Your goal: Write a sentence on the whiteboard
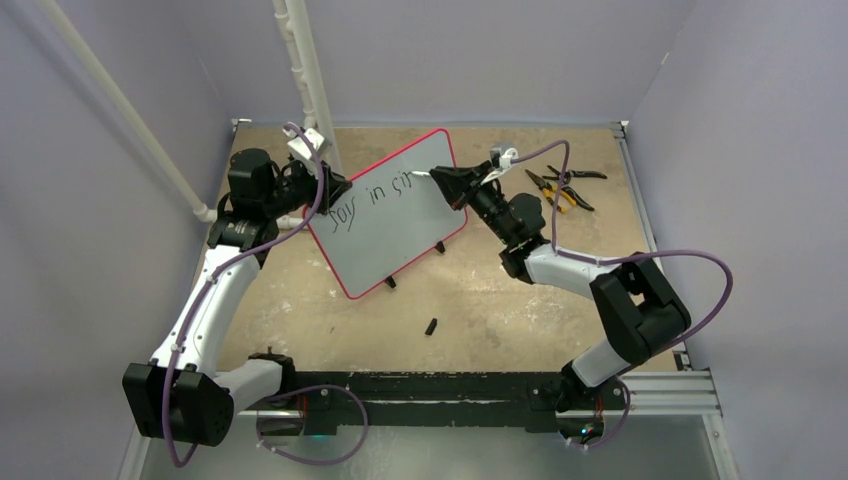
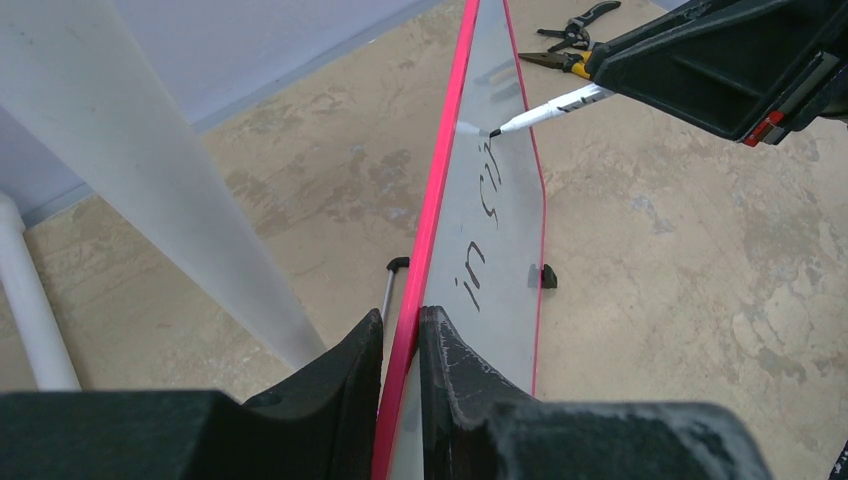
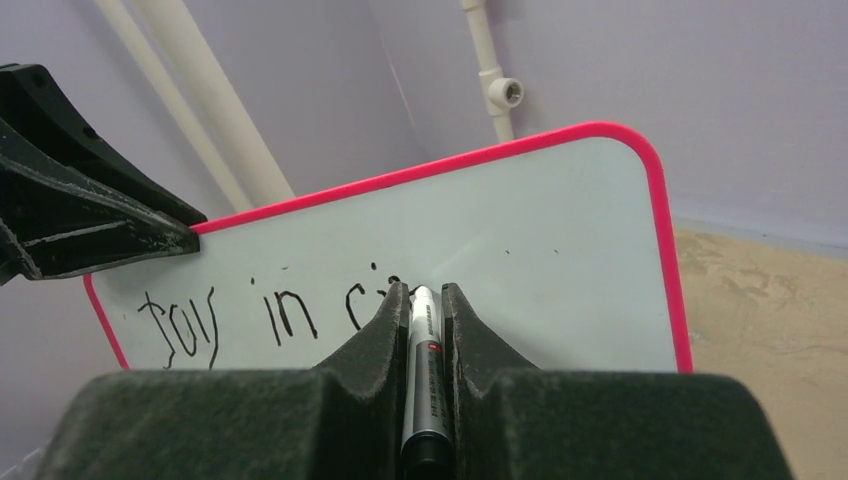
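The whiteboard [image 1: 395,225] stands tilted on its black feet at mid-table, with a red-pink rim. The sentence [image 1: 375,198] reads "Joy in si" in one black line. My left gripper [image 1: 335,188] is shut on the board's left edge; in the left wrist view its jaws [image 2: 400,320] pinch the rim of the board [image 2: 505,230]. My right gripper [image 1: 440,178] is shut on a white marker [image 1: 425,173]. The marker's tip [image 2: 497,130] touches the board after the last letter. In the right wrist view the marker [image 3: 424,340] lies between the jaws [image 3: 424,292], facing the board [image 3: 560,230] and the writing [image 3: 270,315].
Two pairs of pliers [image 1: 560,185] lie at the back right of the table. A small black cap [image 1: 432,326] lies in front of the board. White pipes [image 1: 310,80] rise behind the board. Lilac walls close three sides.
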`<move>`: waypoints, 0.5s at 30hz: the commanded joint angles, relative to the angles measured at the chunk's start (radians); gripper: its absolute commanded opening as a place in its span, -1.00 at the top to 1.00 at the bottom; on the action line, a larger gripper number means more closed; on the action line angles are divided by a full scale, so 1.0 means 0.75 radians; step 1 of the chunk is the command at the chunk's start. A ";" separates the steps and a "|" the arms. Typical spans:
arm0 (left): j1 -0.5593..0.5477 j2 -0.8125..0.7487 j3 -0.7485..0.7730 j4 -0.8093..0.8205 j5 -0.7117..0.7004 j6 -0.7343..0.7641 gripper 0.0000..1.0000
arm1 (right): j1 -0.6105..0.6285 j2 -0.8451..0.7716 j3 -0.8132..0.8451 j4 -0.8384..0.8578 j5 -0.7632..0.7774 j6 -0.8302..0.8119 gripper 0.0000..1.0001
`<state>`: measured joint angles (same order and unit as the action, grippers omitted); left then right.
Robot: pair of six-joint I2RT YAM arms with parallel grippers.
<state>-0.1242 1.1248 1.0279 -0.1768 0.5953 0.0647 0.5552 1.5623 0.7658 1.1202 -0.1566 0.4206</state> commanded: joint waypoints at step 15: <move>0.014 -0.013 -0.010 0.032 0.014 -0.003 0.65 | -0.008 -0.040 -0.104 0.009 0.053 -0.012 1.00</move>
<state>-0.1230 1.1248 1.0275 -0.1761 0.5949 0.0643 0.5541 1.5566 0.7189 1.1202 -0.1452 0.4194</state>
